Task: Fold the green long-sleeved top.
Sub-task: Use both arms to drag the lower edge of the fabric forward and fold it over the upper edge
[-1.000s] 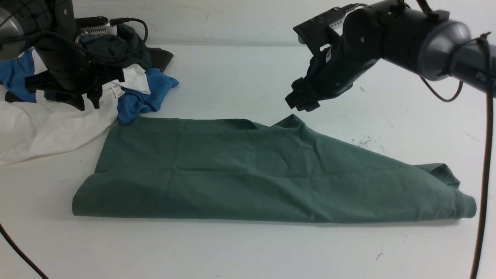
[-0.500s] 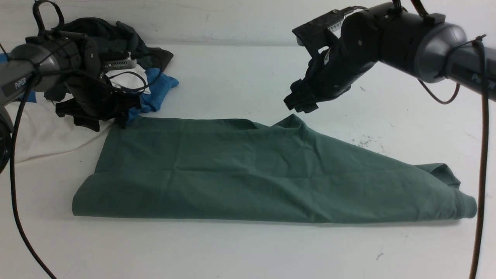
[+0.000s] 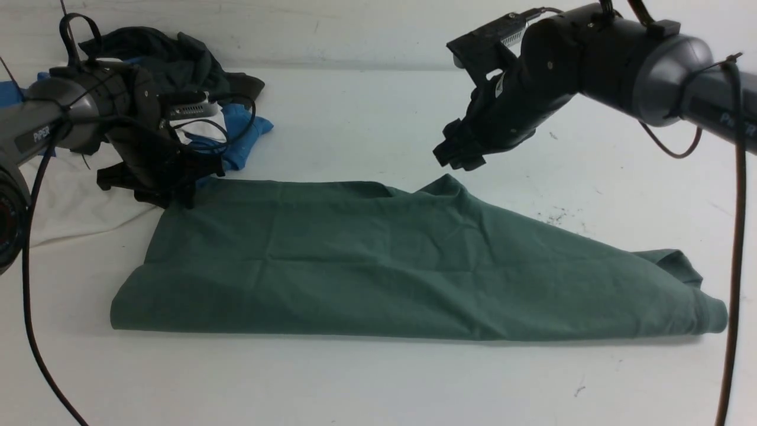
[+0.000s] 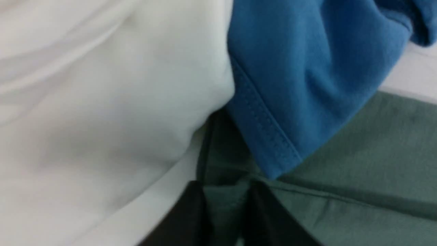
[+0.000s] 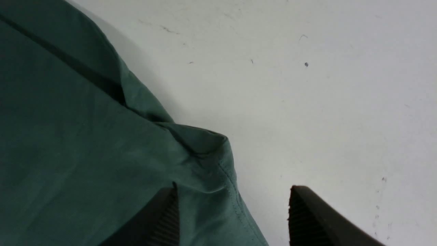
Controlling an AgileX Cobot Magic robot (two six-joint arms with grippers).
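The green long-sleeved top lies folded into a long band across the table, its logo and label hidden. My left gripper is down at the top's far left corner, beside the clothes pile. In the left wrist view its two dark fingers stand close together with a fold of the green top between them, not yet pinched. My right gripper hovers open just above the raised peak on the top's far edge. In the right wrist view the green hem lies under one finger, the other over bare table.
A pile of white, blue and dark charcoal garments sits at the far left, the blue hem overlapping the green corner. Black cables hang along both sides. White table surrounds the top.
My left arm has come down from over the pile to the top's far left corner, and its fingers are just starting to close on the fabric. The right arm has barely moved.
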